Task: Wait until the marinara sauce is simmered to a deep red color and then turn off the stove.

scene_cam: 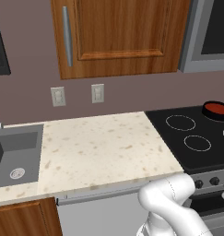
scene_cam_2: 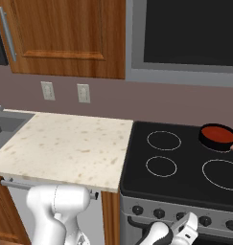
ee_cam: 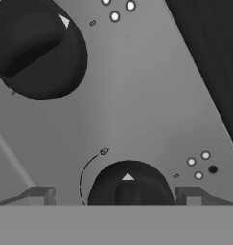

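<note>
The marinara sauce (scene_cam_2: 217,132) is a flat red disc in a small black pan (scene_cam: 216,109) on the back right burner of the stove (scene_cam_2: 185,162). The stove is a black glass cooktop with white ring outlines and a steel-grey front carrying a row of dark round knobs. My gripper (scene_cam_2: 189,226) is low against that front panel and stands open. In the hand view its fingertips (ee_cam: 41,195) flank a dark knob (ee_cam: 130,184) with a white pointer, apart from it on both sides. A second knob (ee_cam: 39,48) sits at the upper left of that view.
A speckled beige counter (scene_cam: 99,147) lies left of the stove, with a grey sink (scene_cam: 14,156) at its far left. Wooden cabinets (scene_cam: 118,32) and a grey microwave (scene_cam_2: 185,38) hang above. Two wall outlets (scene_cam: 97,93) are on the backsplash.
</note>
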Controlling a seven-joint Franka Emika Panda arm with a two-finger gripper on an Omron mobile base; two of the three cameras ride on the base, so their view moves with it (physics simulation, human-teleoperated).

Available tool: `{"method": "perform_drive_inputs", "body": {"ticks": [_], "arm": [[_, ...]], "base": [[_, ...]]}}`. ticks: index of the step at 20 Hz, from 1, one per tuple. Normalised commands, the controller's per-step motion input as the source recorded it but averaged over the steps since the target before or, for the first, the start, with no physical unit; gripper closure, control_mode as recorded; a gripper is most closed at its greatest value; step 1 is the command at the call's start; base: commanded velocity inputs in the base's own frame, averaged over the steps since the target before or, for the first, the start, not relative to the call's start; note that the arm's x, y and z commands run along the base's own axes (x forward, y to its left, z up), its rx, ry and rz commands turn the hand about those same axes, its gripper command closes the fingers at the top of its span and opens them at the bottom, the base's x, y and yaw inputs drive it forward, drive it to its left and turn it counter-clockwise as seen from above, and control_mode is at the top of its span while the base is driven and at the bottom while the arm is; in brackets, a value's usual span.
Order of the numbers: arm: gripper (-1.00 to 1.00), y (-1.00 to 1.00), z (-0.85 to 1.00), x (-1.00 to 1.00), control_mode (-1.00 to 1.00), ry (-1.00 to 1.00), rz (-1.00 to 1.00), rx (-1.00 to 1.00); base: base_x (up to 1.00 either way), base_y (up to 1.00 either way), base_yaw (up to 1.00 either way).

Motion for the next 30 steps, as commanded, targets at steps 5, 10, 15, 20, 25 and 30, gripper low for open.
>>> {"method": "perform_drive_inputs", "body": {"ticks": [5, 10, 15, 20, 25, 30], "arm": [[-1.0, 0.0, 0.0, 0.0, -1.0, 0.0, 0.0, 0.0], [-1.0, 0.0, 0.0, 0.0, -1.0, 0.0, 0.0, 0.0], [-1.0, 0.0, 0.0, 0.0, -1.0, 0.0, 0.0, 0.0], [-1.0, 0.0, 0.0, 0.0, -1.0, 0.0, 0.0, 0.0], [-1.0, 0.0, 0.0, 0.0, -1.0, 0.0, 0.0, 0.0], [-1.0, 0.0, 0.0, 0.0, -1.0, 0.0, 0.0, 0.0]], "base": [[0.0, 0.0, 0.0], [0.0, 0.0, 0.0], [0.0, 0.0, 0.0], [0.0, 0.0, 0.0], [0.0, 0.0, 0.0], [0.0, 0.0, 0.0]]}}
